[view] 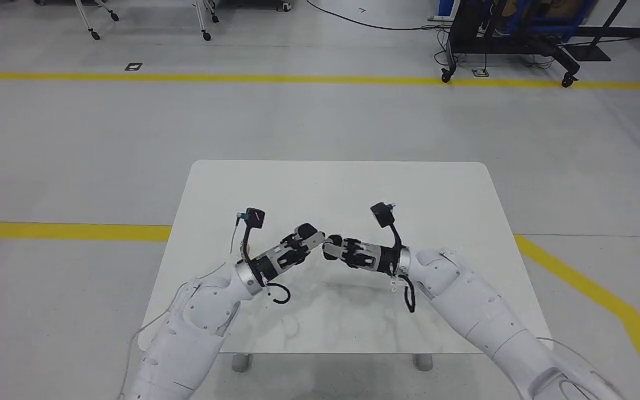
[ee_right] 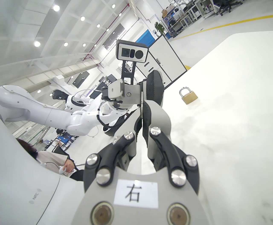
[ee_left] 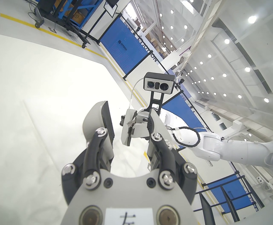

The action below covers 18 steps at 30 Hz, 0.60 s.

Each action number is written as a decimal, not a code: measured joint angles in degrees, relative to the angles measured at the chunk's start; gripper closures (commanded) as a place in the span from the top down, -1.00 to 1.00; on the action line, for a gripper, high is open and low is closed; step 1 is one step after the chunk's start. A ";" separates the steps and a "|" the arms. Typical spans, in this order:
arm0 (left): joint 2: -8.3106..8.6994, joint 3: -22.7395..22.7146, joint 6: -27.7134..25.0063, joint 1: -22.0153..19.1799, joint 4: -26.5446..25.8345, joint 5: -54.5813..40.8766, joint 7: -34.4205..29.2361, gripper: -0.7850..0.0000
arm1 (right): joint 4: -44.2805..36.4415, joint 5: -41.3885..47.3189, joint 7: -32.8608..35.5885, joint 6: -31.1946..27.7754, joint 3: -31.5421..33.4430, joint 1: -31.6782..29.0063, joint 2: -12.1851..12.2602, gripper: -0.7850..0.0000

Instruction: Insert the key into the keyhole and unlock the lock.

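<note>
The white table [view: 440, 190] has rounded corners and stands on a pale grey floor. A yellow line [view: 300, 78] runs across the floor beyond it, and a second yellow line [view: 80, 231] passes under its sides. Past the far line stands a black rack on casters [view: 520, 40] with blue parts inside, and a dark cable [view: 360, 22] trails over the floor towards it. A small floor plate [view: 133, 67] sits just beside the far line. Blue screens in black frames [ee_left: 125, 50] fence one side of the hall. Round ceiling lights [ee_left: 252, 19] shine overhead. A grey cabinet [ee_right: 164, 57] stands off the table's edge, with a potted plant [ee_right: 159, 26] behind it.
</note>
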 measured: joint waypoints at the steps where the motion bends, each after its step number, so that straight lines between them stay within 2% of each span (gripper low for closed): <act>1: 0.02 0.05 -0.03 -0.04 0.04 0.16 0.04 -0.29 | -0.01 1.15 1.08 0.19 -0.10 0.08 0.05 -1.00; 12: 0.26 0.54 -0.56 0.20 -0.33 1.25 0.29 -0.44 | 1.56 10.12 8.11 0.88 -0.62 0.53 0.09 -1.00; 15: 0.32 0.74 -0.71 0.26 -0.48 1.21 0.13 -0.61 | 2.03 11.85 9.14 0.80 -0.68 0.62 0.01 -1.00; 18: 0.38 0.83 -0.75 0.27 -0.49 1.08 0.01 -0.96 | 2.67 13.00 10.06 0.88 -0.79 0.82 -0.09 -1.00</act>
